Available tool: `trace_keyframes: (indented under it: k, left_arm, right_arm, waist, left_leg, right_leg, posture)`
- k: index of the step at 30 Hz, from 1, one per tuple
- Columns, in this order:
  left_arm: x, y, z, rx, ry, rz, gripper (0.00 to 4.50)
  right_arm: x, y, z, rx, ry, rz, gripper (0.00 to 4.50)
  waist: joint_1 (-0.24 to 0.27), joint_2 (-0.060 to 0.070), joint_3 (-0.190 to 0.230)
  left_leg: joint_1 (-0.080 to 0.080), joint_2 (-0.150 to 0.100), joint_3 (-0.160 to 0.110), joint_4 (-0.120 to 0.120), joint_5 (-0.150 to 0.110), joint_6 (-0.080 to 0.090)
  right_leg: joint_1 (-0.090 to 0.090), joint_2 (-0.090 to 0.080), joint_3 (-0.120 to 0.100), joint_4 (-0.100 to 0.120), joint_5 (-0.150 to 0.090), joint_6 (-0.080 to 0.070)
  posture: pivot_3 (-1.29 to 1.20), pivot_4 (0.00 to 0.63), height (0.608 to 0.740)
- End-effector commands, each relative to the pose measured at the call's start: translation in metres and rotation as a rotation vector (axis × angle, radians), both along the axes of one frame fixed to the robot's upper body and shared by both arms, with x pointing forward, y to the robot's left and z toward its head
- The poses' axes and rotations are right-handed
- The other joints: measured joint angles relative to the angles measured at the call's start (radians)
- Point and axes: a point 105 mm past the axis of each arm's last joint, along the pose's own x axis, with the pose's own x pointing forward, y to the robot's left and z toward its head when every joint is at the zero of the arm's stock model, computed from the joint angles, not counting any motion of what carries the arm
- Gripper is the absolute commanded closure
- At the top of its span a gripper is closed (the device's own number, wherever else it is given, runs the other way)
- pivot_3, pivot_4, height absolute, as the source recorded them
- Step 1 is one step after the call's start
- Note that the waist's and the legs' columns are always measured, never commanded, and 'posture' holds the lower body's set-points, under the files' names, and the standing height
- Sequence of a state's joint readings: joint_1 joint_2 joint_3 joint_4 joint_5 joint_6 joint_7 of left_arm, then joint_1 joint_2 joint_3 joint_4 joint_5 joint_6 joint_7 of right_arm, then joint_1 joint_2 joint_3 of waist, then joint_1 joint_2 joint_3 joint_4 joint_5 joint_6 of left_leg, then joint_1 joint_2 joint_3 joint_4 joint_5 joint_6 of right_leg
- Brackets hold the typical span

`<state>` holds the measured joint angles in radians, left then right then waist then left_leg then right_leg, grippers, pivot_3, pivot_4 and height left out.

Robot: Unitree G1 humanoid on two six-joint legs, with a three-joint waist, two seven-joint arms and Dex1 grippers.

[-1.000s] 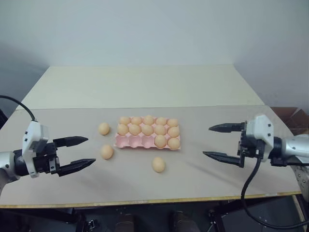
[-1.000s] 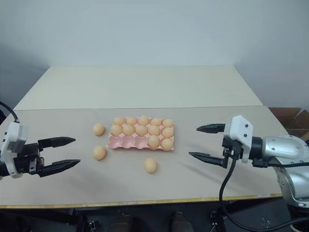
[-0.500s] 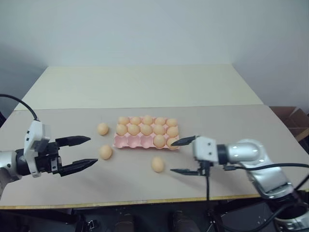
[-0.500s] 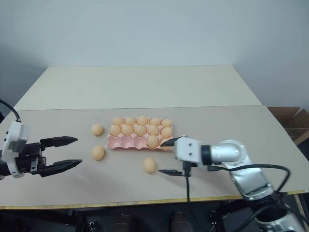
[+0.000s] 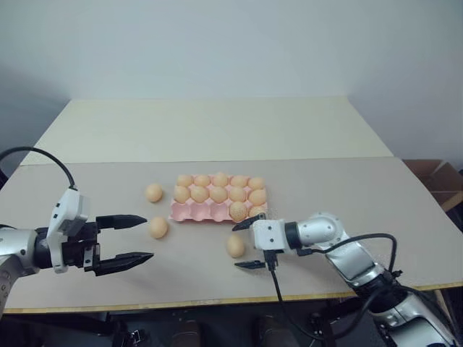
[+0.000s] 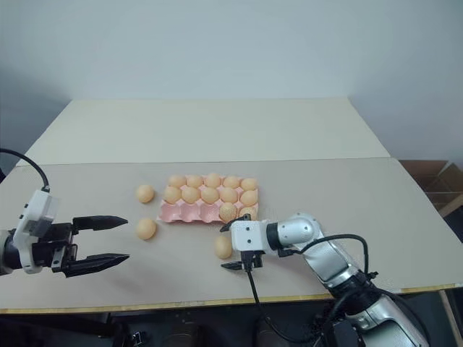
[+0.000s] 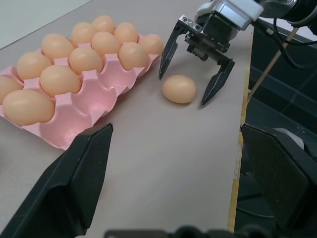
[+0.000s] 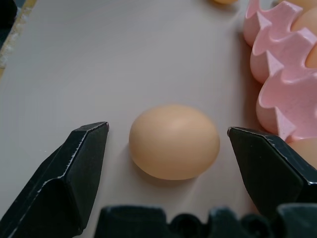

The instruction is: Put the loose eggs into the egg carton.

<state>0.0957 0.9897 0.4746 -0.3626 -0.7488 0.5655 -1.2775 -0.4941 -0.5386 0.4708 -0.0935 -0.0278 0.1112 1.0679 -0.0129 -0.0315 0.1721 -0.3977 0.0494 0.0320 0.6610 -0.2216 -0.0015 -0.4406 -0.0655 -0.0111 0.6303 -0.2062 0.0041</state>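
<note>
The pink egg carton (image 5: 194, 212) lies mid-table; its two back rows are full and its front row has two eggs at the right and three bare cups at the left. Three loose eggs lie on the table: one (image 5: 154, 192) left of the carton, one (image 5: 158, 227) nearer the front, one (image 8: 174, 141) in front of the carton. My right gripper (image 6: 223, 248) is open and low, one finger on each side of that front egg, not touching it. My left gripper (image 5: 149, 237) is open and empty, its tips just short of the front-left egg.
The tan board (image 5: 347, 195) ends in a front edge close in front of my right gripper. A cream tabletop (image 5: 217, 126) stretches beyond it. A black cable (image 5: 275, 289) hangs from my right wrist. A cardboard box (image 5: 443, 181) stands off the table at the right.
My right gripper swung in from the right side of the table, leftward and down, and now straddles the front egg. It stayed open. My left gripper barely moved.
</note>
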Motion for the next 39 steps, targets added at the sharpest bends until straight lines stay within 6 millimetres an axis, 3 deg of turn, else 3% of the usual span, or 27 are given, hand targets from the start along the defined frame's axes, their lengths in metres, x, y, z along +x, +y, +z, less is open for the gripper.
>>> trace_keyframes:
  k: [1, 6, 12, 16, 23, 29, 34, 39]
  left_arm:
    - [-0.001, -0.001, 0.005, 0.000, -0.036, -0.019, 0.00]
    - [0.000, 0.002, 0.004, 0.005, -0.045, -0.010, 0.00]
    - [-0.001, 0.009, 0.006, 0.013, -0.059, 0.023, 0.00]
    - [0.001, 0.014, 0.007, 0.006, -0.073, 0.070, 0.00]
    - [0.001, 0.014, 0.006, 0.010, -0.077, 0.073, 0.00]
    - [0.001, 0.016, 0.004, 0.025, -0.078, 0.085, 0.00]
    - [0.004, 0.014, 0.003, 0.019, -0.081, 0.082, 0.00]
    - [0.019, 0.017, 0.007, 0.013, -0.132, 0.120, 0.00]
  right_arm:
    - [0.006, 0.005, 0.005, 0.007, -0.047, -0.003, 0.39]
    - [0.002, 0.005, 0.011, 0.041, -0.034, 0.015, 1.84]
    - [0.004, 0.006, 0.051, 0.189, -0.030, 0.009, 1.89]
    - [0.024, 0.022, 0.082, 0.324, -0.062, -0.075, 1.89]
    - [0.059, 0.035, 0.074, 0.292, -0.130, -0.240, 1.89]
    - [0.054, 0.036, 0.069, 0.253, -0.124, -0.200, 0.02]
    - [0.053, 0.024, 0.081, 0.294, -0.116, -0.216, 0.02]
    - [0.043, -0.015, 0.107, 0.403, -0.089, -0.245, 0.02]
  waist:
    - [0.000, 0.000, 0.000]
    - [0.000, 0.000, 0.000]
    - [-0.001, 0.000, 0.000]
    - [-0.005, 0.000, 0.000]
    - [0.002, 0.000, 0.000]
    - [-0.001, 0.000, 0.000]
    - [-0.001, 0.000, 0.000]
    - [0.009, 0.000, 0.000]
  left_leg:
    - [0.000, 0.000, 0.000, 0.000, 0.000, 0.000]
    - [0.000, 0.000, 0.000, 0.000, 0.000, 0.000]
    - [0.000, 0.001, 0.000, 0.000, 0.000, 0.000]
    - [0.001, 0.003, 0.000, 0.000, 0.000, 0.000]
    - [0.002, 0.004, 0.000, 0.000, 0.000, 0.000]
    - [0.000, 0.004, 0.000, 0.000, 0.000, -0.001]
    - [0.000, 0.004, 0.000, 0.000, 0.000, -0.001]
    - [0.000, 0.004, 0.000, 0.000, 0.000, -0.001]
  right_leg:
    - [0.000, 0.000, 0.000, 0.000, 0.002, 0.003]
    - [0.000, 0.000, 0.000, 0.000, 0.002, 0.003]
    - [0.000, 0.001, 0.000, 0.000, 0.003, 0.003]
    - [0.000, 0.003, 0.001, 0.000, 0.004, 0.001]
    - [0.000, 0.005, 0.001, 0.001, 0.004, -0.002]
    - [-0.002, 0.004, 0.002, -0.001, 0.004, -0.001]
    - [-0.002, 0.005, 0.002, 0.000, 0.004, -0.001]
    - [-0.002, 0.005, 0.001, 0.000, 0.004, -0.001]
  posture:
    - [0.00, 0.150, 0.740]
    - [0.00, 0.150, 0.740]
    - [0.00, 0.150, 0.740]
    - [0.00, 0.150, 0.740]
    - [0.00, 0.150, 0.740]
    - [0.00, 0.150, 0.740]
    - [0.00, 0.150, 0.740]
    - [0.00, 0.150, 0.740]
